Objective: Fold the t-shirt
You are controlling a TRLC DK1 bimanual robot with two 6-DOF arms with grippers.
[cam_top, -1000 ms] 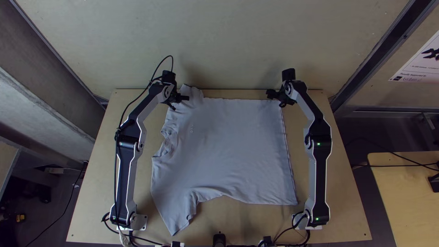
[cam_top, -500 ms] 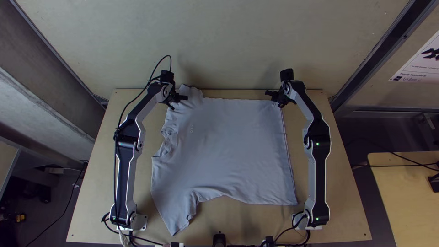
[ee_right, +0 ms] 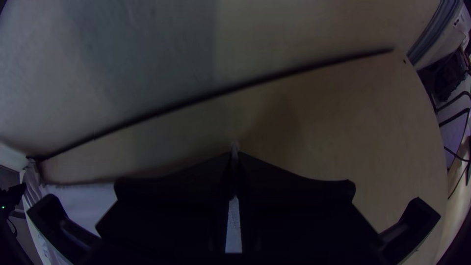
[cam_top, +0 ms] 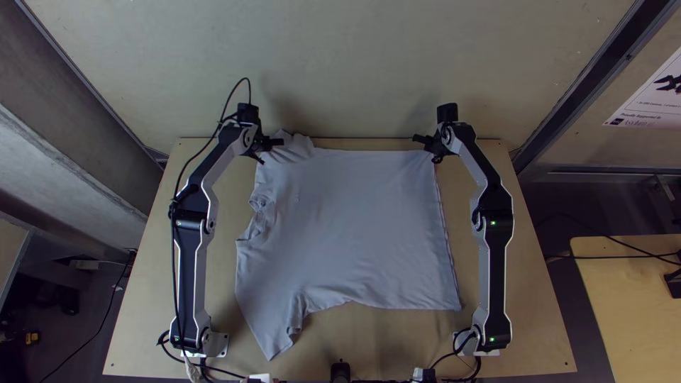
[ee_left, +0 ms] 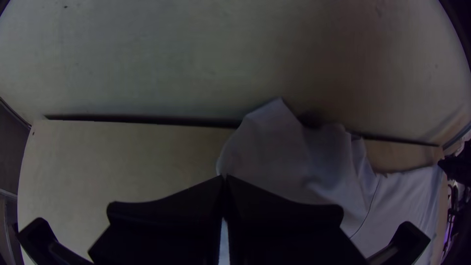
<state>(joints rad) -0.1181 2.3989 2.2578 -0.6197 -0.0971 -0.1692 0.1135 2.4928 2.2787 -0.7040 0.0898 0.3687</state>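
Left gripper and right gripper pinch the t-shirt's far edge, fingers closed — black cable arching beyond it, side table well to its right.

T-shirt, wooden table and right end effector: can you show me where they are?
T-shirt (cam_top: 355, 227), top view: the middle of its body.
Wooden table (cam_top: 541, 347), top view: bare wood by its near right corner.
Right end effector (ee_right: 234, 155), right wrist view: midway between its fingertips.

Arms: silver-grey links, black joints, green LEDs. Black cable runs along left arm.
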